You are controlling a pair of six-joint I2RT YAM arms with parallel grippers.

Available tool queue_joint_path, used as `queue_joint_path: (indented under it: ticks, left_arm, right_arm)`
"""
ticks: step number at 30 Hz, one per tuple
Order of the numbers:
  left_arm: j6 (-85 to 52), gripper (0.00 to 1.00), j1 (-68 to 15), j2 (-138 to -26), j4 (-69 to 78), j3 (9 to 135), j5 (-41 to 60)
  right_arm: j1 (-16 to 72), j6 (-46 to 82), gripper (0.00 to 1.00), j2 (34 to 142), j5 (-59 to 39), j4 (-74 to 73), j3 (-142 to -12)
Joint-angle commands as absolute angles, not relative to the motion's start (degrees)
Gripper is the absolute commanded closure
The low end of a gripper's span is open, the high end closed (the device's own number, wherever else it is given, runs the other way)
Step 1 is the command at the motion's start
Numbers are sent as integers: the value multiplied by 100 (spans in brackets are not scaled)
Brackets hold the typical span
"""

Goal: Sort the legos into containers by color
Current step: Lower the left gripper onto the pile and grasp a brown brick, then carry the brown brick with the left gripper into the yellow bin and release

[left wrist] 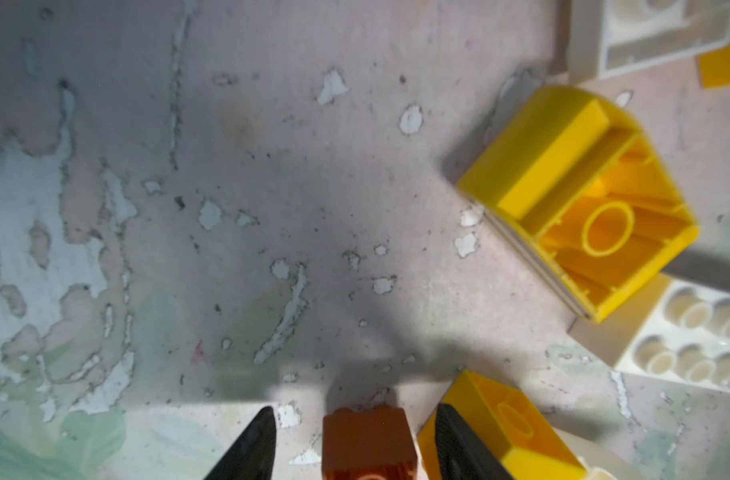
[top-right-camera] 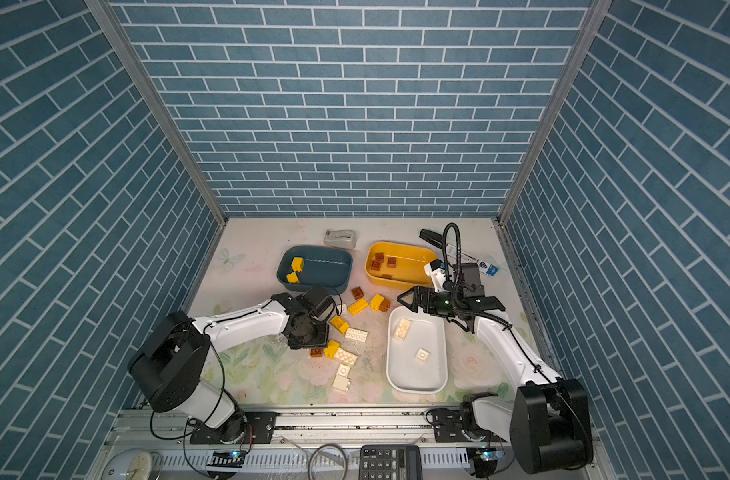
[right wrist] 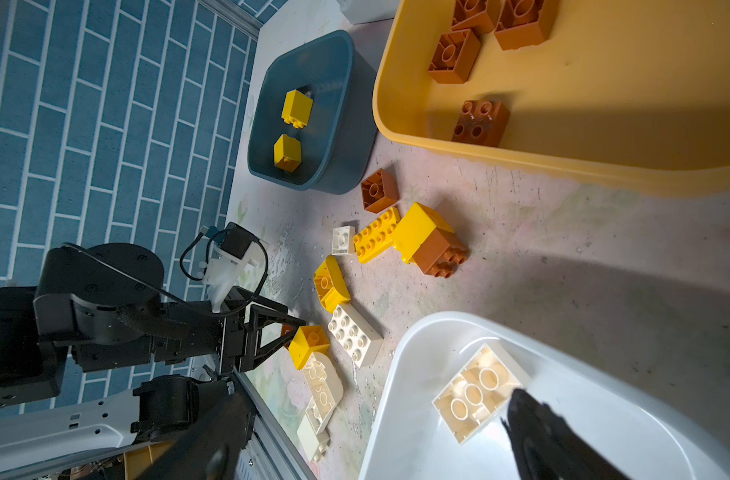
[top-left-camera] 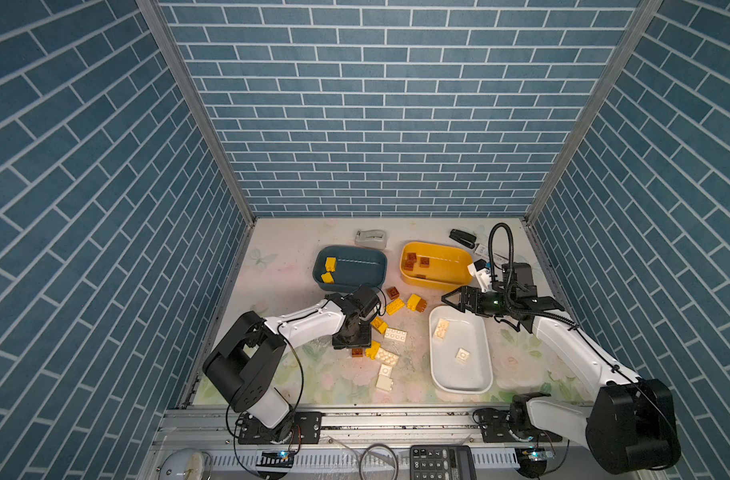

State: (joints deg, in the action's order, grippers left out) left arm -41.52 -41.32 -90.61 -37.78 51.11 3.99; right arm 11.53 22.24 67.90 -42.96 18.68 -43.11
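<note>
A floral table (top-left-camera: pixel 271 270) seen from above holds three tubs. A blue tub (top-left-camera: pixel 355 272) sits just above centre with two yellow bricks inside. A yellow tub (top-left-camera: pixel 442 266) to its right holds several brown bricks. A white tub (top-left-camera: pixel 475 365) at lower right holds two cream bricks. Loose bricks (top-left-camera: pixel 395 334) in all three colours lie scattered in the middle, between the tubs. The left gripper (left wrist: pixel 352 415) points straight down at the lower edge of that scatter. The left wrist view shows its two black fingers apart, straddling a small brown brick (left wrist: pixel 369 440) with a gap on each side, so it is not yet clamped. A yellow brick (left wrist: pixel 500 424) sits just beside one finger. The right gripper (top-left-camera: pixel 448 300) hovers over the far end of the white tub, spread wide and empty. The step in hand appears to be picking up the brown brick. The next move likely calls for closing squarely on it without catching the yellow neighbour. It would then be lifted and carried up and to the right, into the yellow tub.
</note>
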Motion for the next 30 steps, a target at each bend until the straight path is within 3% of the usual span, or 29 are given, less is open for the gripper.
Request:
queue_joint_path:
  ticks: [1, 5, 13, 20, 30]
  left_arm:
    - [-4201, 37, -4229, -8991, -3902, 5026, 420]
    - [-4209, 38, -4324, -8957, -4078, 5016, 328]
    - [-4237, 51, -4416, -9035, -4068, 4939, 283]
    - [-4069, 70, -4421, -8933, -4348, 5185, 133]
    - [-2980, 70, -4061, -9378, -4951, 7197, -17]
  right_arm:
    - [1167, 2215, 2, 6680, -4424, 1952, -4267]
    - [1169, 2206, 2, 6666, -4429, 1969, -4254]
    - [1171, 2198, 2, 6672, -4438, 1988, -4249]
    - [1160, 2130, 2, 6715, -4431, 2061, -4330]
    - [1010, 2264, 1, 6889, -4585, 1760, -4634]
